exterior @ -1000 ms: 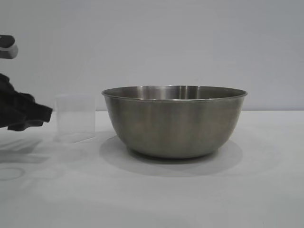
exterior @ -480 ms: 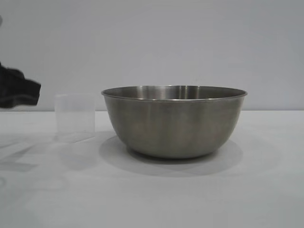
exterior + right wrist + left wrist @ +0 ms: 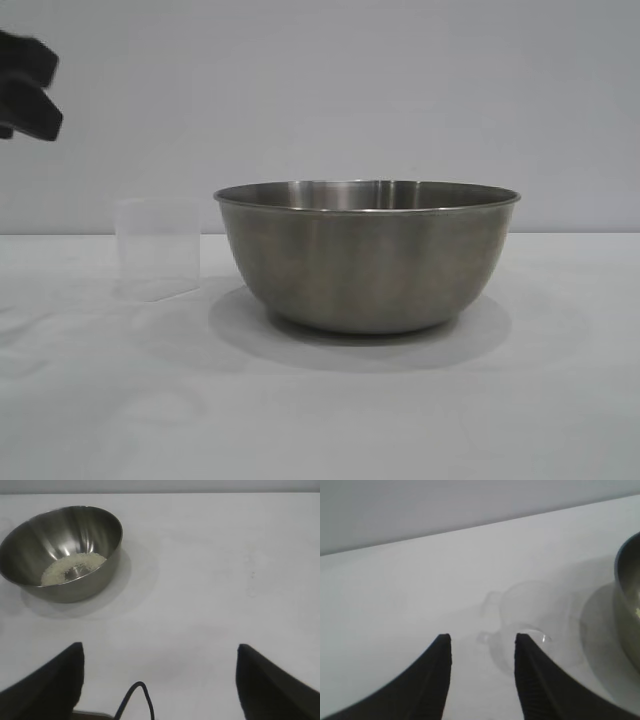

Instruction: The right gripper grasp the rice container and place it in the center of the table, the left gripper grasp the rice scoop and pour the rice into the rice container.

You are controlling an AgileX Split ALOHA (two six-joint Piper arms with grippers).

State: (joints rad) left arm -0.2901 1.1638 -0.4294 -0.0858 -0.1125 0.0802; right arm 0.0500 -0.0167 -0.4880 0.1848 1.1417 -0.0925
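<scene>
Left gripper hovering above counter near its left edge, jaws partly apart, gripping nothing. Rice scoop standing upright on counter, apparently empty, just beside steel rice container, on its left; scoop lying ahead of and below jaws. Rice lying in container bottom. Right gripper idling well apart from container, jaws wide, empty. Judgement: pour looking done.

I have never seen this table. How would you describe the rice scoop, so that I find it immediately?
Start from the large steel rice container standing in the middle of the white table. Directly beside it, on the side of the left arm, stands the rice scoop, upright and apart from the bowl. It is a small translucent whitish plastic cup with a plain rim and no handle, much smaller than the metal bowl.
</scene>
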